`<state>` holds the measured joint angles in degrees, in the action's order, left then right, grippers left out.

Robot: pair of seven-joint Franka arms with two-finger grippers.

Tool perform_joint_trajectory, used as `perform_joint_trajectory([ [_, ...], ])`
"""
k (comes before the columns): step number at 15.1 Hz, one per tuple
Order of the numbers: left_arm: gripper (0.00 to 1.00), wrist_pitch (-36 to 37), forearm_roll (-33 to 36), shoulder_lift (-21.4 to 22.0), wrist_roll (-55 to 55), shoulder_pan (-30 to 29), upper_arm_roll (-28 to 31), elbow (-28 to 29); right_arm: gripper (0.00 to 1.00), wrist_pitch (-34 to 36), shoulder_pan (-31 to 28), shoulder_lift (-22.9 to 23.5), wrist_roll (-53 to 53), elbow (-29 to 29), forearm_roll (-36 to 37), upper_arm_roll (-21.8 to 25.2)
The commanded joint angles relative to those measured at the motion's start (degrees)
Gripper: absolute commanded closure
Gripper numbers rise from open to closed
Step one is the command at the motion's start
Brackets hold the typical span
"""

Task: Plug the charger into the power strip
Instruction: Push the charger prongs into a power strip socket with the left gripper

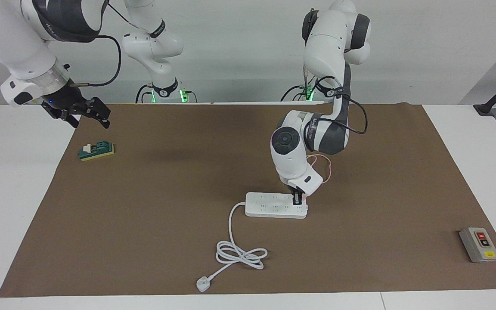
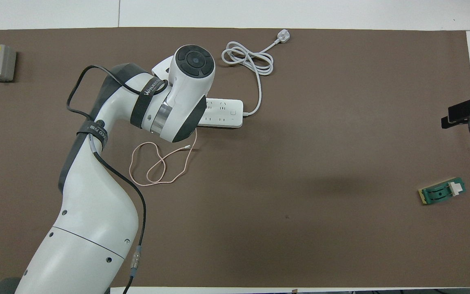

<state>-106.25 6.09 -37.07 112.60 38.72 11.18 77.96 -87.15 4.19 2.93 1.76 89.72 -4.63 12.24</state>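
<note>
Table [image 1: 24,181]: white top, almost fully covered by a brown mat [image 1: 187,181]; pale wall at the robots' end.
Power strip [image 1: 269,206]: long white multi-socket strip, flat on the mat near its middle, long side running along the table. In the overhead view only the end toward the right arm shows [image 2: 225,113]; the left arm's wrist covers the remainder.
Strip cord [image 1: 230,241]: thick white cord leaves the strip's end toward the right arm, runs away from the robots, coils into loose loops and ends in a white three-pin plug [image 1: 203,284] lying near the mat's edge farthest from the robots.
Left tool [image 1: 296,199]: pointing straight down at the power strip's end toward the left arm, tip at the socket face. A small dark piece sits at the tip; the fingers are clenched on something, cannot tell what they carry.
Charger: cube not visible in either view; hidden by the wrist if present.
Charger cable [image 2: 157,163]: thin pink cable in loose loops on the mat, just nearer the robots than the strip, one end running up under the left wrist.
Right tool [image 1: 85,113]: waiting in the air over the mat's edge at the right arm's end, fingers spread, nothing between them.
Green switch block [image 1: 96,151]: on the mat near the right tool, with a white part on top.
Grey button box [image 1: 479,244]: at the left arm's end, red rocker switch and yellow label.
</note>
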Motion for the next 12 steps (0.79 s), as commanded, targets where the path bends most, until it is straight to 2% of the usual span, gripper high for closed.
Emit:
perform_joint_trajectory([
  [1, 1.00, -0.4, -0.9, -3.5, 0.0, 0.2, 0.3, -1.1, 0.00, 1.1, -0.6, -0.2, 0.8, -0.3, 1.0, -0.4],
  [12, 1.00, -2.6, -1.0, -4.9, -0.2, 0.0, 0.2, -0.9, 0.00, 1.1, -0.6, -0.3, 0.8, -0.3, 1.0, -0.4],
])
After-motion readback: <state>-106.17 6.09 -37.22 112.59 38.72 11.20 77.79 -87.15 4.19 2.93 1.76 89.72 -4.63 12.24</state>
